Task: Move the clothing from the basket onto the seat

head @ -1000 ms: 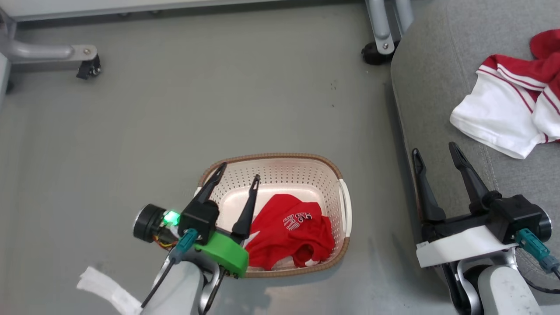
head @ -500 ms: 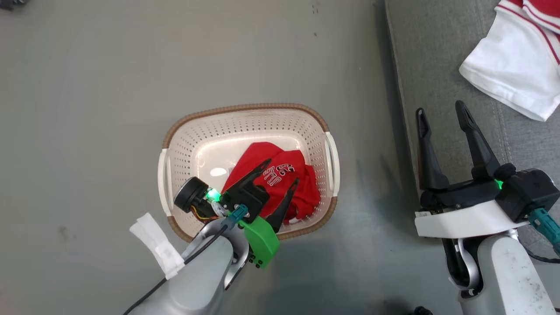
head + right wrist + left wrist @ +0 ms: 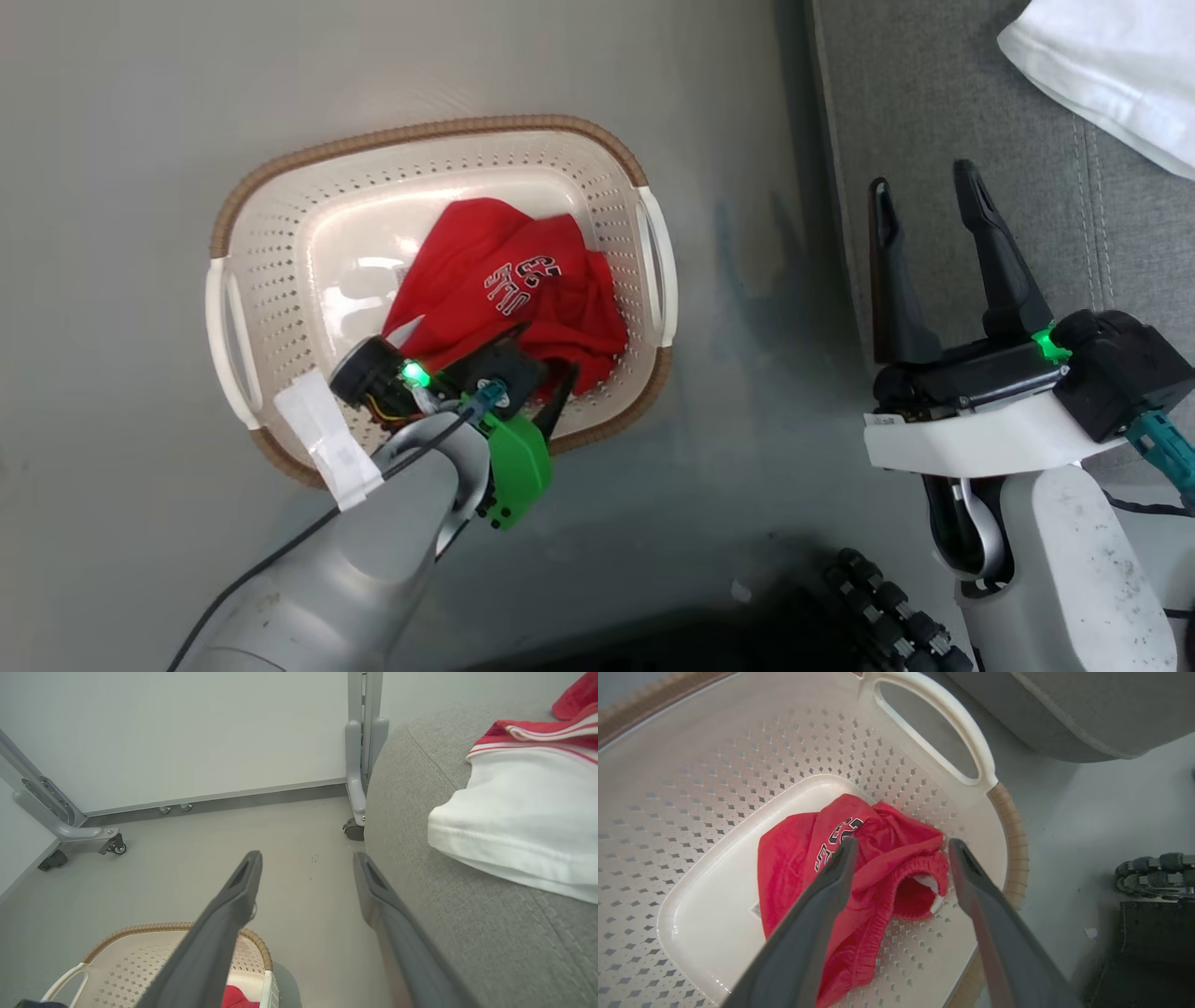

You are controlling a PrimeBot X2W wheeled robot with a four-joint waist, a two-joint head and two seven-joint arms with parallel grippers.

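Observation:
The cream basket [image 3: 429, 131] stands on the floor with a crumpled red garment [image 3: 495, 280] with white lettering inside it. My left gripper [image 3: 546, 359] is open, lowered into the basket. In the left wrist view its fingers straddle the red garment [image 3: 887, 858], the left gripper [image 3: 903, 843] just above the cloth, basket wall [image 3: 738, 765] behind. My right gripper [image 3: 920, 182] is open and holds nothing, at the edge of the grey seat [image 3: 934, 112]. A white garment [image 3: 1111, 65] lies on the seat. The right wrist view shows the right gripper [image 3: 306, 856], the seat [image 3: 420, 788] and this white, red-trimmed garment [image 3: 514, 812].
Grey floor lies between the basket and the seat. A metal frame leg with a castor [image 3: 357, 828] stands at the seat's far corner, another [image 3: 112, 847] at the far left by the wall. The robot's dark base [image 3: 887, 607] shows near the bottom.
The head camera has tipped down and closer, so the picture has shifted. My left gripper has gone from the basket's left rim down over the red garment. The right gripper has stayed open.

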